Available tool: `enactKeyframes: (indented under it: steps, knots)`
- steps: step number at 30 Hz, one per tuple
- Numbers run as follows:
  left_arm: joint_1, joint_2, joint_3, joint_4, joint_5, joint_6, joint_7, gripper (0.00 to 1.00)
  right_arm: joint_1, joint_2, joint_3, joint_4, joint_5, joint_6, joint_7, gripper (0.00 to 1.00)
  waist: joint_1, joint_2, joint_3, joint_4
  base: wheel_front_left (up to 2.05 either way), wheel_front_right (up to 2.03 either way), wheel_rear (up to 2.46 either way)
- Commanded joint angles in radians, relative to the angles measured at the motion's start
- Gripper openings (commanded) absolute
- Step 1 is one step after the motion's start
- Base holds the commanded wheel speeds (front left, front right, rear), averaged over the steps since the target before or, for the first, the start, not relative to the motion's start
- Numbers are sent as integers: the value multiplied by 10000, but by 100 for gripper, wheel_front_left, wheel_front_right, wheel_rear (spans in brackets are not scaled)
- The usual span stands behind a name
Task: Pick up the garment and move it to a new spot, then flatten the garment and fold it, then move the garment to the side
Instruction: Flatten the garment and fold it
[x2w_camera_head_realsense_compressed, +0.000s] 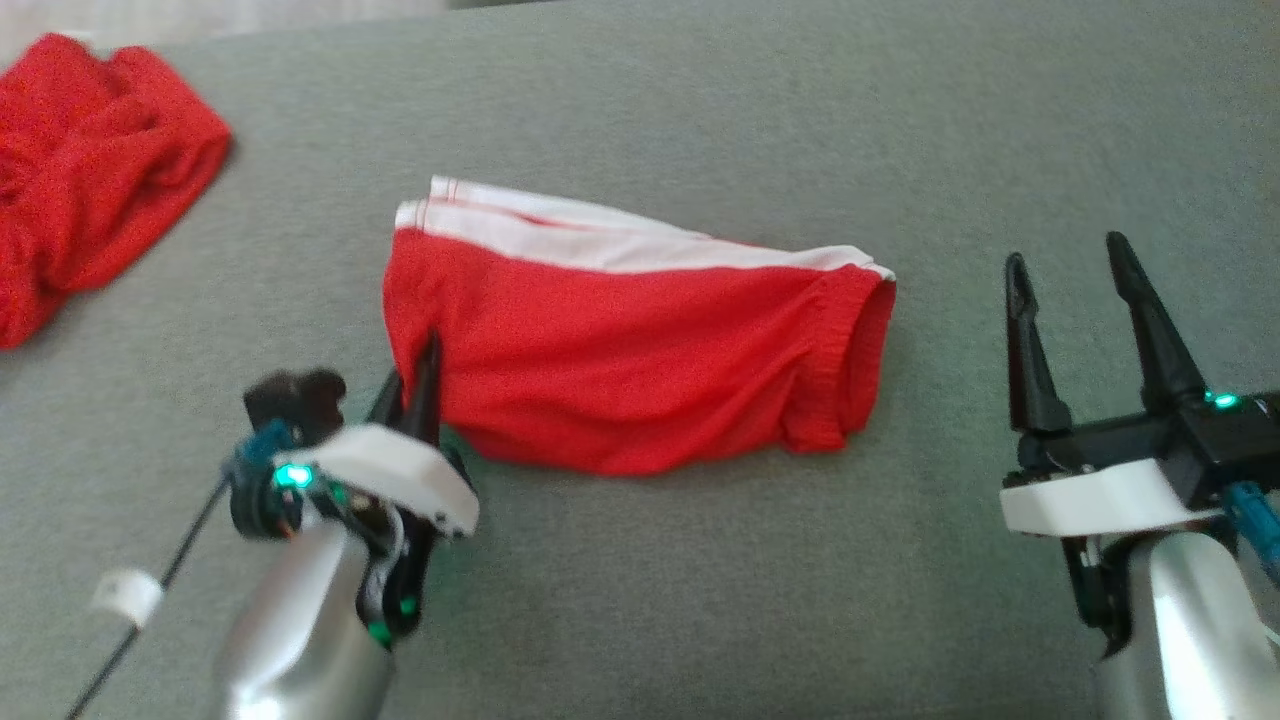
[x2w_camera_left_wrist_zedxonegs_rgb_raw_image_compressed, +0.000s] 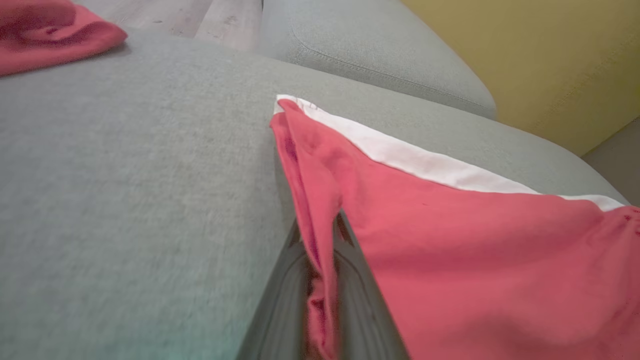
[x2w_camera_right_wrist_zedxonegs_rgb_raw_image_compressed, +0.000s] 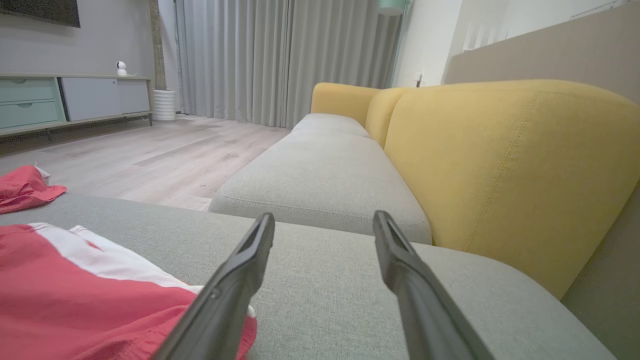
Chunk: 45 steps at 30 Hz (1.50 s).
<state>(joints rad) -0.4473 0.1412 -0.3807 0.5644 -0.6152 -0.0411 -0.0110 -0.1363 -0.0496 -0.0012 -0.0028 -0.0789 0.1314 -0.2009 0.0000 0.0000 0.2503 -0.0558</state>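
2nd red cloth (x2w_camera_head_realsense_compressed: 90, 170) upper L on grey sofa (x2w_camera_head_realsense_compressed: 700, 100)

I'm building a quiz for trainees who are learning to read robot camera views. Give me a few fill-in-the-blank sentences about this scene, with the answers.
1. The left gripper is shut on an edge of the garment, while the right gripper stands ___ beside it.
2. The stripe along the garment is ___.
3. The garment lies on a ___ sofa cushion.
4. A second red cloth lies on the robot's far ___.

Missing words: open; white; grey; left.
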Motion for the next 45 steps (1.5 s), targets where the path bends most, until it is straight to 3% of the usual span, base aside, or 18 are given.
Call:
enactKeyframes:
  steps: [1, 7, 17, 18, 20, 21, 30, 33, 45]
  knots:
    - [383, 86, 429, -585, -97, 166, -220, 0, -84, -7, 5, -242, 103, -7, 81, 100, 0, 0, -371, 473, 0, 0, 0]
    - [1738, -209, 440, -1494, -335, 526, -597, 0, 89, -7, -410, -55, 346, -7, 477, 100, 0, 0, -789, 987, 0, 0, 0]
    - [2738, -455, 337, -2140, -523, 844, -921, 0, 289, -7, -257, 132, 443, -7, 834, 100, 0, 0, -1073, 1174, 0, 0, 0]
    - [2767, -457, 347, -2164, -509, 871, -993, 5, 297, -7, -238, 162, 449, -7, 841, 100, 0, 0, -1093, 1170, 0, 0, 0]
    - [2799, -418, 369, -2205, -420, 906, -1221, 75, 319, -7, -197, 233, 464, -7, 849, 100, 0, 0, -1158, 1151, 0, 0, 0]
    - [2811, -393, 383, -2228, -392, 900, -1326, 100, 338, -7, -172, 267, 474, -7, 856, 100, 0, 0, -1194, 1139, 0, 0, 0]
    - [2867, 294, 413, -2917, 296, 857, -2059, 100, 623, -7, -94, 586, 618, -7, 1031, 100, 0, 0, -1795, 1148, 0, 0, 0]
    - [3230, 525, 393, -3460, 538, 1107, -2107, 100, 852, -7, 157, 842, 913, -7, 1325, 100, 0, 0, -2111, 1274, 0, 0, 0]
    - [3771, 481, 307, -4080, 506, 1447, -2051, 100, -129, -7, 1132, 1956, 1846, -7, 2452, 100, 0, 0, -1949, 1925, 0, 0, 0]
